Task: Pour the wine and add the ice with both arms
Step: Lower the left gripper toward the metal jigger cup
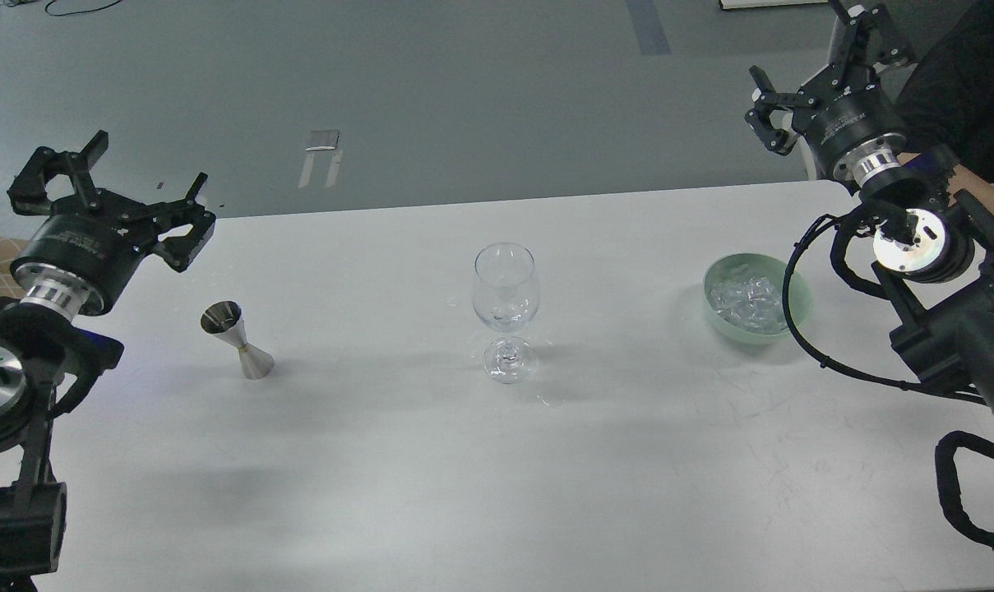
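A clear stemmed wine glass (505, 308) stands upright at the middle of the white table (497, 477). A steel jigger (238, 339) stands upright at its left. Several clear ice cubes (746, 299) lie in a pale green bowl (799, 298) at the right. My left gripper (114, 185) is open and empty, above and to the left of the jigger, near the table's far left edge. My right gripper (817, 62) is open and empty, raised beyond the table's far right corner, behind the bowl.
The table's far edge runs just behind the glass; beyond it is grey floor with tape marks (322, 156). A person's arm (986, 193) and dark clothing show at the far right behind my right arm. Black cable loops (801, 321) hang beside the bowl.
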Controlling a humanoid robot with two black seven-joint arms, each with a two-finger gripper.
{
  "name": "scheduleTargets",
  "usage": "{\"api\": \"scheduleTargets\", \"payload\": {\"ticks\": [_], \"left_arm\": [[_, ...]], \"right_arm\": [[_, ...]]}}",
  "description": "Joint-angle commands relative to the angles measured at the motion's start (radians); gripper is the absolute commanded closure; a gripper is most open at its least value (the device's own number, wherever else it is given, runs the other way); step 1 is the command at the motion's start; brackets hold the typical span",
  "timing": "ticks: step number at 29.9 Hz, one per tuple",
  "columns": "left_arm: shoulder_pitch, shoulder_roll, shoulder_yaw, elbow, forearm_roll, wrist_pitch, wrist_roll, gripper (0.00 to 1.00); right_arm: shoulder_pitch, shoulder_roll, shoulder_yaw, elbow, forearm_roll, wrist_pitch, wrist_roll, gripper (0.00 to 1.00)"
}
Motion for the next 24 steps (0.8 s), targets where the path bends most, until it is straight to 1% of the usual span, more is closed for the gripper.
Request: {"api": "scheduleTargets", "payload": {"ticks": [1,5,11,16,21,24], "left_arm": [[0.149,-0.05,-0.079,-0.086,-0.017,0.019,0.002,0.01],[0.26,-0.119,-0.113,-0.142,-0.023,0.019,0.004,0.01],[0.345,-0.219,-0.132,-0.142,-0.023,0.009,0.001,0.01],[0.355,-0.26,-0.124,-0.136,-0.023,0.007,-0.002,0.01],[0.359,-0.271,-0.109,-0.108,-0.022,0.007,-0.008,0.01],[0.365,-0.279,-0.066,-0.087,-0.016,0.004,-0.013,0.01]], "right_arm": [[0.0,0.007,0.0,0.001,-0.002,-0.005,0.0,0.0],[0.0,0.01,0.0,0.001,-0.002,-0.015,-0.002,0.0],[0.0,0.024,-0.003,0.001,-0.003,-0.024,-0.002,0.0],[0.0,0.024,-0.005,0.0,-0.005,-0.025,-0.003,0.0],[-0.002,0.027,-0.006,-0.002,-0.006,-0.026,-0.003,0.0],[-0.002,0.036,-0.005,-0.002,-0.006,-0.038,-0.006,0.0]]}}
